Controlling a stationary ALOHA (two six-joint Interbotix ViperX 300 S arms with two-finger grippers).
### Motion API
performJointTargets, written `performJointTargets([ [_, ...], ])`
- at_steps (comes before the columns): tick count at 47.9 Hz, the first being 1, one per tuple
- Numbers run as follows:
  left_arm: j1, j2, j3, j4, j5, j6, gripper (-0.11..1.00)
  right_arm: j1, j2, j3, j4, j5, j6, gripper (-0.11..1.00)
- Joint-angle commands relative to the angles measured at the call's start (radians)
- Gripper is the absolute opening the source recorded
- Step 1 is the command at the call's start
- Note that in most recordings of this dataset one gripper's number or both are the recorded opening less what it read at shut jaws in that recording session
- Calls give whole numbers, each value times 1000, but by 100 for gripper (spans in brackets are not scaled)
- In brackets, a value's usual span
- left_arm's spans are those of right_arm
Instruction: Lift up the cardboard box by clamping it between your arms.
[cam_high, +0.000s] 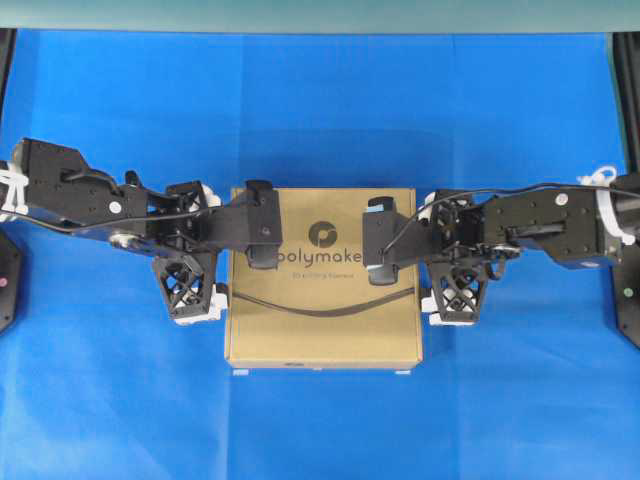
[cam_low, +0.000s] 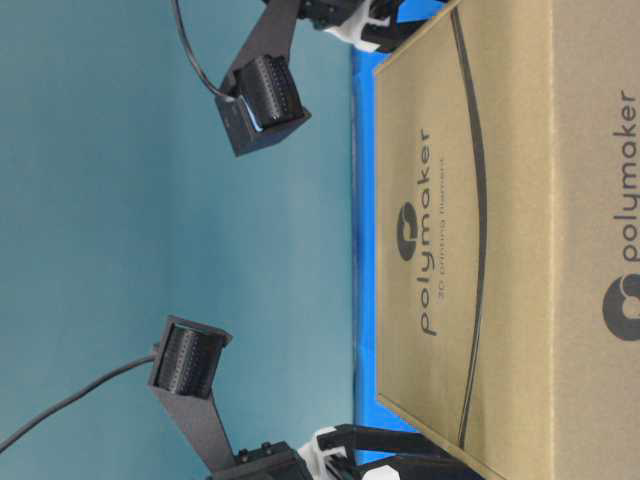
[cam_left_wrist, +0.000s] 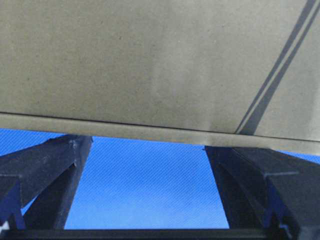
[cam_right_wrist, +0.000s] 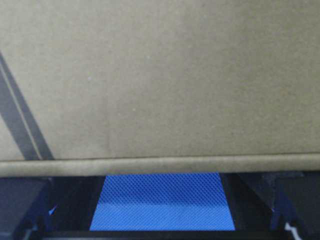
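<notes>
Cardboard box (cam_high: 322, 320): flat, brown and roughly square, lying in the middle of the blue cloth, printed face up. A dark round logo, the word "polymaker" and a curved dark line run across its top.
Box from table level (cam_low: 500, 250): this view is turned on its side; both the top face and one side wall carry the logo and lettering.
Box in the left wrist view (cam_left_wrist: 150, 60): it fills the upper part of the picture, with a double dark line at the right and a pale edge just beyond the finger frames.
Box in the right wrist view (cam_right_wrist: 160, 75): again it fills most of the picture, dark line at the left, its edge just past the fingers.
Left gripper (cam_high: 205, 255): at the box's left edge, its fingers spread wide apart and closed on nothing. One lattice finger (cam_high: 187, 285) sits just beside the left wall; whether it touches I cannot tell.
Right gripper (cam_high: 445, 258): at the box's right edge, also spread wide apart and holding nothing. Its lattice finger (cam_high: 457, 290) is just beside the right wall.
Wrist cameras: each arm carries a black camera block over the box top, left (cam_high: 262, 225) and right (cam_high: 383, 240).
Arms: the left arm (cam_high: 90, 195) reaches in from the left, the right arm (cam_high: 545, 225) from the right, both roughly level, with loose cables.
Blue cloth (cam_high: 320, 430): covers the table around the box.
Backdrop (cam_low: 120, 250): a plain teal wall on the far side.
</notes>
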Motion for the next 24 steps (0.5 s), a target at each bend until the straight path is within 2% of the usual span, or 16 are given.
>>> performJointTargets([
  [1,14,-11,-6,2,-25,-14,88,8,-37,-3,6,-18,29,99],
  [24,12,-97,57,2,-18,-21,88,5,-107,54,6,-51,40,99],
])
